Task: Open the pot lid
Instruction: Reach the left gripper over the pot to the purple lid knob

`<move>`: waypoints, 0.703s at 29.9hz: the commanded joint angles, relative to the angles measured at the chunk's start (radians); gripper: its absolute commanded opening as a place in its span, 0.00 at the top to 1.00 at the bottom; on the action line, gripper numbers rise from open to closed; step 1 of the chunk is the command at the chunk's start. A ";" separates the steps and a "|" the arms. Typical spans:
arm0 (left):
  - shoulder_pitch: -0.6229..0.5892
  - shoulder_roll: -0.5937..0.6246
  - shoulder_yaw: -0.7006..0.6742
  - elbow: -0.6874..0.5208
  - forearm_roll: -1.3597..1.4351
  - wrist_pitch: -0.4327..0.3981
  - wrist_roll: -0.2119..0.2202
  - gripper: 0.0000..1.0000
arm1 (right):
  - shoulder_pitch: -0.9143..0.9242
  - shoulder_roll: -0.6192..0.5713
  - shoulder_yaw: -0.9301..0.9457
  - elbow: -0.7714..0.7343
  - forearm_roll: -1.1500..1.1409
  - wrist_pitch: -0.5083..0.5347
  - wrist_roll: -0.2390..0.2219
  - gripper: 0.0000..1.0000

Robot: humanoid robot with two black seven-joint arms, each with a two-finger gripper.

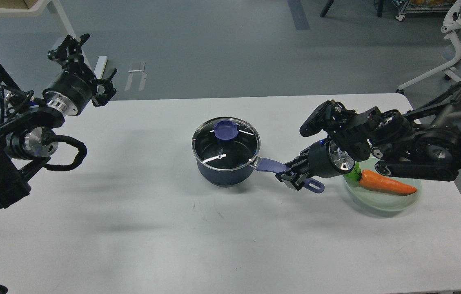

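The dark navy pot [225, 171] stands at the table's middle. The clear glass lid [226, 143] sits shut on it, with its purple knob [226, 130] on top. The pot's long purple handle [271, 165] points right toward me. My right gripper [294, 175] is down at the handle's outer part, one finger on each side, closed on it. My left gripper [87, 65] is open and empty, raised over the table's far left edge, far from the pot.
A pale green glass plate [393, 202] with an orange carrot [385, 183] lies right of the handle, partly under my right arm. The white table [214, 237] ends at the right, near the plate. An office chair base [450, 53] stands beyond.
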 commanded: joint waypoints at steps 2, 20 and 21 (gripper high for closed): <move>-0.041 -0.010 0.001 -0.005 0.159 -0.004 0.001 0.00 | 0.000 0.001 0.000 0.001 0.005 0.002 -0.001 0.80; -0.267 -0.123 0.277 -0.349 1.358 0.321 0.011 0.01 | -0.001 0.000 0.000 0.002 0.007 0.008 0.003 0.81; -0.270 -0.131 0.303 -0.344 1.421 0.344 0.011 0.01 | -0.003 0.000 0.000 0.002 0.005 0.008 0.003 0.81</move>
